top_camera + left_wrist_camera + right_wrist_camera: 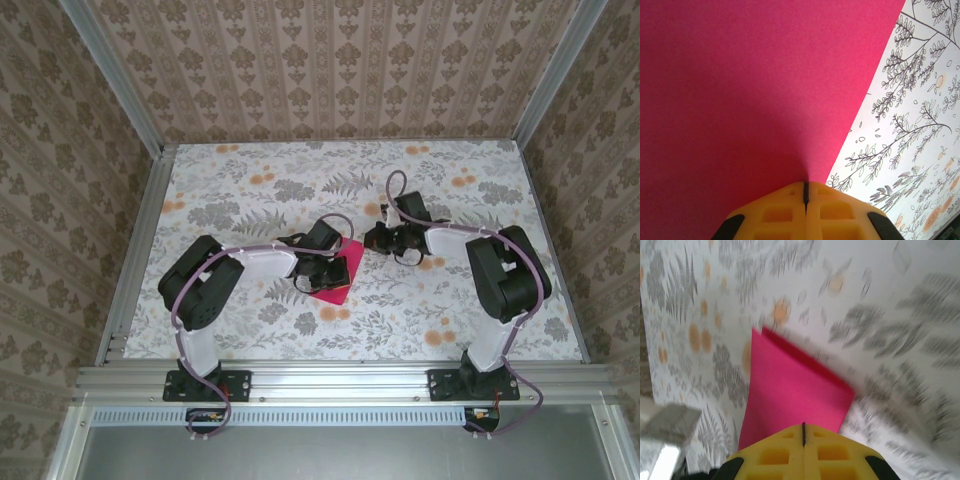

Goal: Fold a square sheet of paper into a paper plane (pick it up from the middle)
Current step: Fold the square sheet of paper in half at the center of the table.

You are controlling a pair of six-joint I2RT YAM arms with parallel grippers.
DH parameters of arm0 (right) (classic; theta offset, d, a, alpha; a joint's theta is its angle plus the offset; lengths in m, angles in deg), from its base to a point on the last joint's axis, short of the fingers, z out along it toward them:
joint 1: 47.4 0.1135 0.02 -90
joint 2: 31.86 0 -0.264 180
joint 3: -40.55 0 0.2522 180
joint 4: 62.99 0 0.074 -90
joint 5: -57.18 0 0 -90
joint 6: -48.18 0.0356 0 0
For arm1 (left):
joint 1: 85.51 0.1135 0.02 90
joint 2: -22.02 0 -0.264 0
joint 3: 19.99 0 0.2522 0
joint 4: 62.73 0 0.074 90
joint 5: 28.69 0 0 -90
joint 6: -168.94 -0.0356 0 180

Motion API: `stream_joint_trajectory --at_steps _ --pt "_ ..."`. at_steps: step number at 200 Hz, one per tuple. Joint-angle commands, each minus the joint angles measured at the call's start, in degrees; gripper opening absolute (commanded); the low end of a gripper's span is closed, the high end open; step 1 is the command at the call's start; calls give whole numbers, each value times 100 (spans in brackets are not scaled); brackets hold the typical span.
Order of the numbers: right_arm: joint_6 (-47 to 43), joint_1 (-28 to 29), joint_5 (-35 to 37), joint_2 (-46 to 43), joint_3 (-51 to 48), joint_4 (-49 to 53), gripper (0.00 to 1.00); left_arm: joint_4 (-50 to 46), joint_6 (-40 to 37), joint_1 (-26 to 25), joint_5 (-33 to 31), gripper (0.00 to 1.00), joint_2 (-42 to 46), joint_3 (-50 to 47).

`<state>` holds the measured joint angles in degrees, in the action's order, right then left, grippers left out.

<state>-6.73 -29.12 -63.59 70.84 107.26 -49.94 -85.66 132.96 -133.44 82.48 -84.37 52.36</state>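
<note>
floral table (250, 160); paper (332, 290) perhaps folded, half-hidden

- The left arm (205, 290) is rising from its base, bending at the elbow and stretching its forearm rightward, low over the middle.
- The left claw (328, 268) is pointing down and right, its yellow fingertips (790, 197) pressing flat together.
- The right arm (505, 275) is folding at the elbow and reaching leftward.
- The right claw (372, 238) is pointing left, its yellow fingertips (790, 440) meeting along a thin dark seam.
</note>
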Motion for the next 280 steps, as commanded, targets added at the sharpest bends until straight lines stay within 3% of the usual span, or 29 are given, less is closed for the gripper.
stream_joint_trajectory --at_steps 1,49,173,205,234,280 --pt "125 183 -419 -34 -264 -125 5 -796 -18 -77 -103 6 -198 -101" --pt "36 228 -177 399 92 138 5 -797 -21 -88 -93 6 -224 -90" --pt "-92 -314 656 997 1110 509 5 -818 -67 -161 -134 6 -251 -17" --pt "-86 -317 544 467 930 444 6 -900 -77 -174 -214 6 -260 54" --pt "28 -274 19 60 585 326 7 -843 16 -205 -357 6 -169 -52" --pt "550 157 -342 -333 -182 -79 8 -657 80 -261 -412 6 -154 -141"
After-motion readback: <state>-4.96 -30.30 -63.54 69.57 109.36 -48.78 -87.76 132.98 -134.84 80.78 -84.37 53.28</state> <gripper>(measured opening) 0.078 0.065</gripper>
